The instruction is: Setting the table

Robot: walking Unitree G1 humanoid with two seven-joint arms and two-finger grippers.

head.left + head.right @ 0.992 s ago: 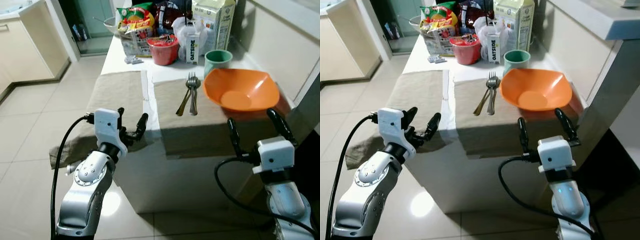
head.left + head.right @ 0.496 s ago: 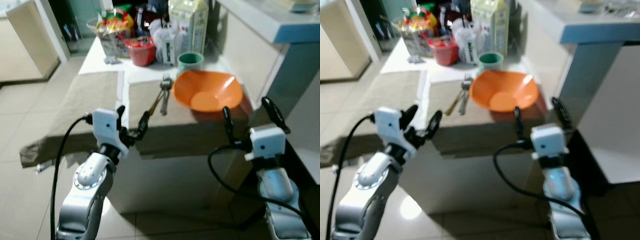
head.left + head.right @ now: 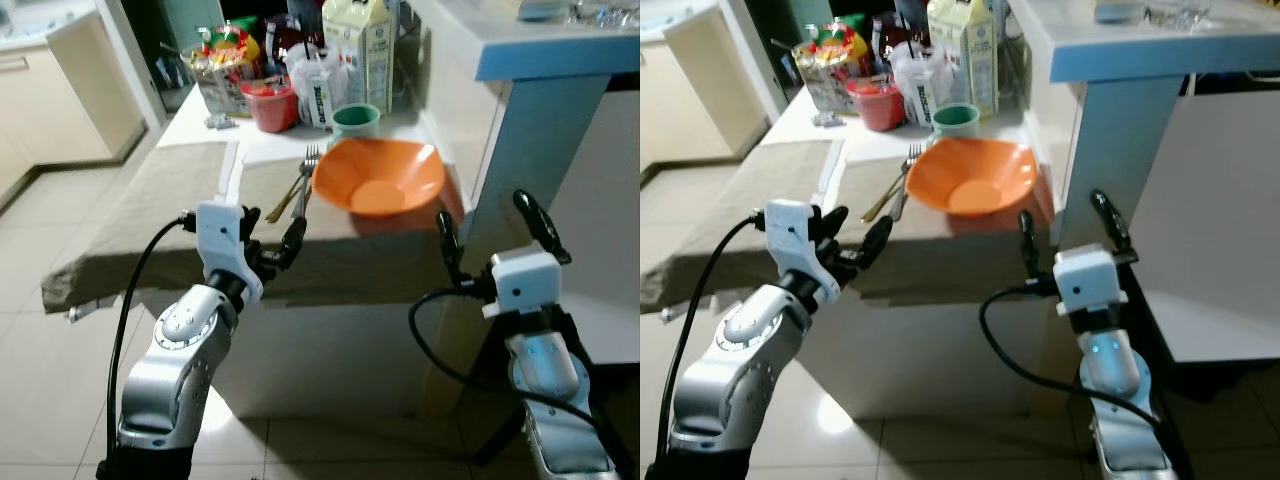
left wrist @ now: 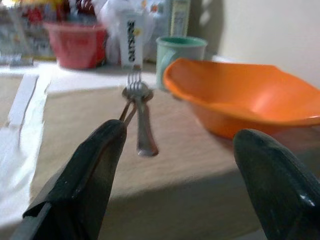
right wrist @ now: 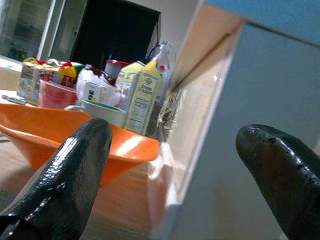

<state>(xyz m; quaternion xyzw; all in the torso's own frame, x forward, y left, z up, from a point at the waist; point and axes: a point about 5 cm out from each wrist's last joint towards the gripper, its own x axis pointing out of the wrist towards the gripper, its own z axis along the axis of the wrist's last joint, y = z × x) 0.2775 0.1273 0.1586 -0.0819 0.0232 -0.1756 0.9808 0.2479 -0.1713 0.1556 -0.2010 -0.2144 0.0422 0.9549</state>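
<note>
An orange bowl (image 3: 378, 179) sits on a beige placemat (image 3: 340, 230) near the table's front right corner. A fork and a spoon (image 3: 296, 188) lie together on the mat just left of the bowl. A green cup (image 3: 355, 119) stands behind the bowl. My left gripper (image 3: 270, 235) is open in front of the table edge, level with the cutlery (image 4: 138, 120), nothing between its fingers. My right gripper (image 3: 487, 232) is open and empty beside the table's right corner, a little above the bowl's rim (image 5: 60, 140).
A second beige placemat (image 3: 150, 210) hangs over the table's left side. Food packages, a red cup (image 3: 272, 106) and a milk carton (image 3: 362, 45) crowd the table's far end. A white-blue counter wall (image 3: 540, 130) stands close on the right. Tiled floor lies to the left.
The camera has shifted so the table sits further left and the counter wall fills more of the right. Both grippers stay open and empty near the table's front edge.
</note>
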